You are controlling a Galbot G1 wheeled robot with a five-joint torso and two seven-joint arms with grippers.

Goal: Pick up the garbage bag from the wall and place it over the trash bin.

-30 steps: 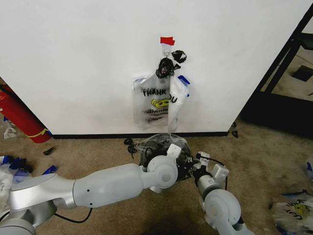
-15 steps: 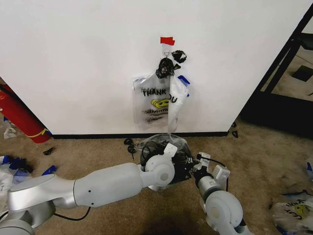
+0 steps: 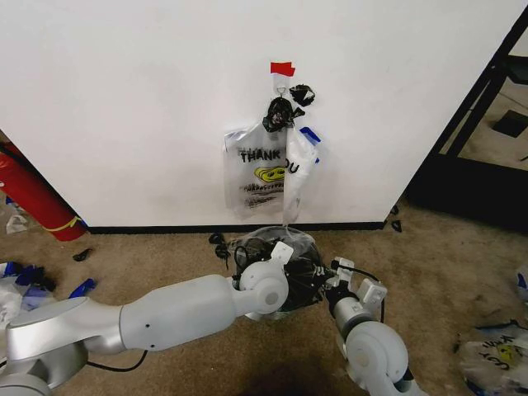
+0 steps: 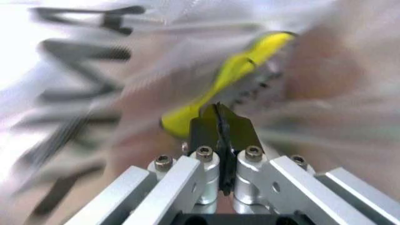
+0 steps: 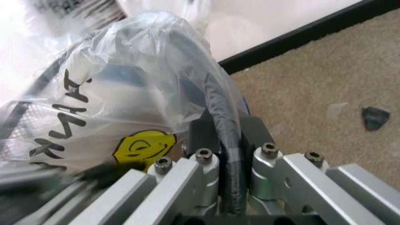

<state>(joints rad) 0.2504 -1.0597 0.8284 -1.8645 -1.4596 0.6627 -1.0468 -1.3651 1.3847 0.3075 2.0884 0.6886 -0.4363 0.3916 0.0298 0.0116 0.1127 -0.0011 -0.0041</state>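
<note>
The wall [image 3: 124, 107] is plain white with a black baseboard [image 3: 165, 228] and a red tape patch [image 3: 282, 68]. The garbage bag [image 5: 119, 117] is see-through white — black lettering, a yellow smiley face. The trash bin [image 5: 222, 122] under it is black. The carpet [image 3: 445, 272] is tan-brown — the arms silver-grey.

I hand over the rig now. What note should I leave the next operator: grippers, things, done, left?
Left gripper: shut, against the garbage bag; a pinch cannot be told.
Right gripper: shut on the trash bin rim, through the plastic.
Done: bag is off the wall and draped over the bin.
Left: seat it around the rim, release.
Another printed bag hangs on the wall.
</note>
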